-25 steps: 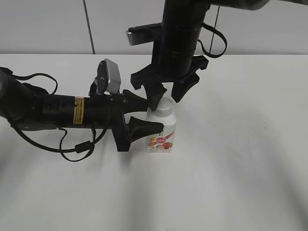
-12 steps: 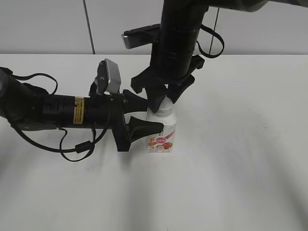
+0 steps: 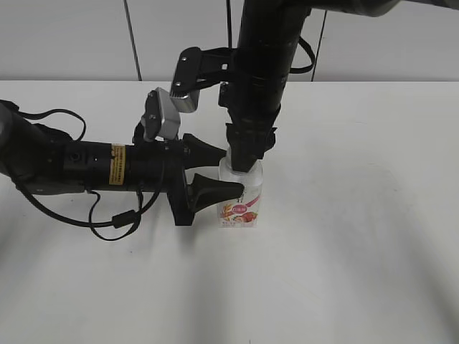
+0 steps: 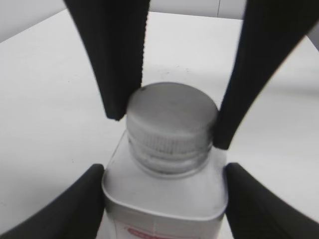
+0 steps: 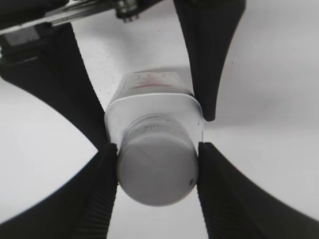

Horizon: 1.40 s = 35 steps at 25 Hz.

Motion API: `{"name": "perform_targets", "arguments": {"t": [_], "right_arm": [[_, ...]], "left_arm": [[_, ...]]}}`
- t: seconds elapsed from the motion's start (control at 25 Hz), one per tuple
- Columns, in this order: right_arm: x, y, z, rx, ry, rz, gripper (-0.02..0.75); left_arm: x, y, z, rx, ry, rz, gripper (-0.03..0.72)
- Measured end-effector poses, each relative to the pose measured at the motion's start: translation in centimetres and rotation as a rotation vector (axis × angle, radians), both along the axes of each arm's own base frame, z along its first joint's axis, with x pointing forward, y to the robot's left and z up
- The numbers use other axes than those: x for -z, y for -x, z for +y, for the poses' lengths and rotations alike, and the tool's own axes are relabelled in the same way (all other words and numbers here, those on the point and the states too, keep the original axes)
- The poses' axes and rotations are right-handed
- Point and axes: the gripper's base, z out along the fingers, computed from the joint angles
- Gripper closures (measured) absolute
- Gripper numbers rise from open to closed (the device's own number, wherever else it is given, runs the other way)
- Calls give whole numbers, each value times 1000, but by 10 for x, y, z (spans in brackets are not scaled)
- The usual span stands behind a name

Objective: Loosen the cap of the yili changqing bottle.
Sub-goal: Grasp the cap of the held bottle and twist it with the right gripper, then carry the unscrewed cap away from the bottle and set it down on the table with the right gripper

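Observation:
The yili changqing bottle point(image 3: 242, 201) stands upright on the white table, a small squat white bottle with a pink-red fruit label. My left gripper point(image 3: 215, 180) comes in from the left and is shut on its body point(image 4: 164, 194). My right gripper point(image 3: 242, 159) comes straight down from above and is shut on the cap point(image 5: 157, 167), a round white ribbed screw cap that also shows in the left wrist view point(image 4: 172, 127). In the exterior view the cap is hidden behind the right fingers.
The white table point(image 3: 358, 215) lies under the bottle, with a grey panelled wall point(image 3: 72, 36) behind it. The left arm's cables point(image 3: 107, 218) trail on the table at the left.
My right gripper has closed on the cap and its wrist has turned; its fingers were open around the cap a second ago. The left gripper and the bottle have not moved.

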Motion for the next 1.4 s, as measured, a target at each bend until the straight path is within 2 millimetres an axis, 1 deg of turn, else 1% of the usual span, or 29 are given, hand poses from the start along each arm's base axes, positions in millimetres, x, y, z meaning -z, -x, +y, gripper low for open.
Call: {"name": "perform_targets", "arguments": {"t": [0.08,0.24,0.48,0.6,0.72,0.8,0.92,1.12,1.2,1.4], "right_arm": [[0,0,0,-59,2,-10,349],[-4,-1,1,-91,-1,-21,349],[-19,-6,4,-96,-28,-71,349],[-29,-4,2,-96,-41,-90,350],[-44,0,-1,-93,-57,-119,350],[-53,2,-2,-57,-73,-129,350],[-63,4,-4,136,-105,-107,350],[-66,-1,-13,605,-92,-89,350],[-66,-2,-15,728,-104,-74,350],[-68,-8,-24,928,-134,-34,350]], "left_arm": [[0,0,0,0,0,0,246],[0,0,0,-2,0,1,246],[0,0,0,-4,0,4,247],[0,0,0,-4,0,4,247],[0,0,0,-4,0,4,247],[0,0,0,-3,0,3,247],[0,0,0,-3,0,3,247],[0,0,0,-3,0,3,247],[0,0,0,-2,-1,2,247],[0,0,0,-3,-3,2,247]]}}
